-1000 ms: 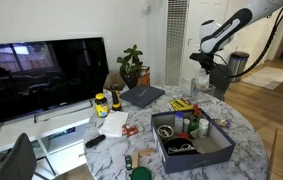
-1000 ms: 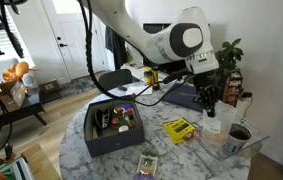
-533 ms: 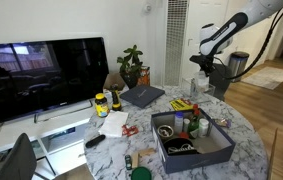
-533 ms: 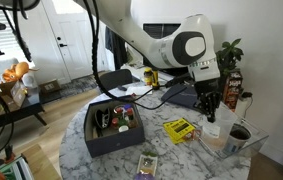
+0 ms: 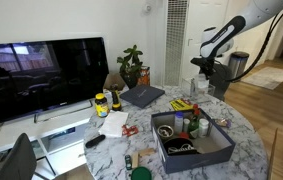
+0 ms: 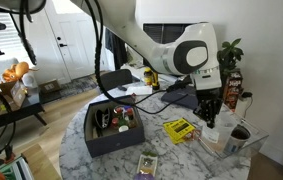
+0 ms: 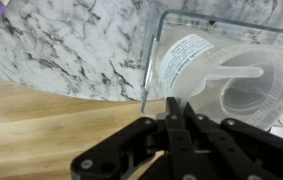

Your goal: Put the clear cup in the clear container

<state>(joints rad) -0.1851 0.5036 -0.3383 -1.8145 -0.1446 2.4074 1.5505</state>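
The gripper [image 7: 173, 103], seen from the wrist, has its fingers drawn together on the near rim of the clear cup [image 7: 196, 62] and appears to pinch the thin wall. The cup hangs over the clear container [image 7: 149, 62], inside the outline of the container's rim. The container stands at the edge of the marble surface [image 7: 71, 40].

In an exterior view, the gripper [image 6: 210, 118] stands lower over the container [image 6: 236, 150] than it did a second ago, and the cup [image 6: 217, 133] has sunk with it. Judged from this, the lowering step is under way. What remains is for the cup to seat within the container's walls and the gripper to let go.
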